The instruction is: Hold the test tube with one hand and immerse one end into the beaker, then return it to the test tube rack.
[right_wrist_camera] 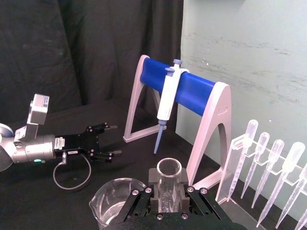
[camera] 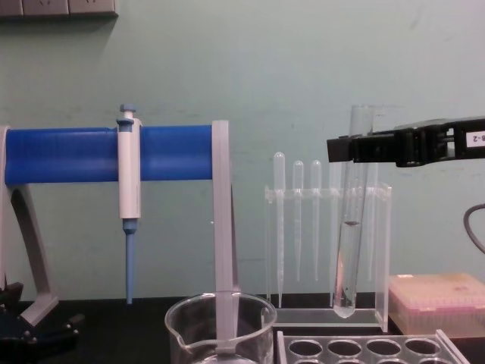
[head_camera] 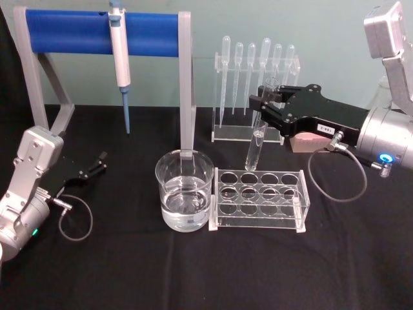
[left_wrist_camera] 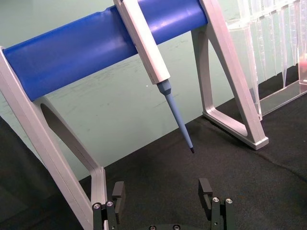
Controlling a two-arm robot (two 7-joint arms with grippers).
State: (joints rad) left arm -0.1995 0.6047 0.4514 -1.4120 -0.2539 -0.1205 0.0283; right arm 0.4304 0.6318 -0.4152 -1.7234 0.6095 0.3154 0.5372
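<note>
Right pincer (head_camera: 263,107) | clamped on test tube (head_camera: 256,145) below rim | left pincer (head_camera: 97,165) spread, parked

open air above the beaker (head_camera: 184,190); blue stand (head_camera: 186,84) crowds behind it.

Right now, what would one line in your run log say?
right gripper: shut on test tube, upright, held above rack | beaker: holds liquid, tube outside | left gripper: open, parked left
</note>
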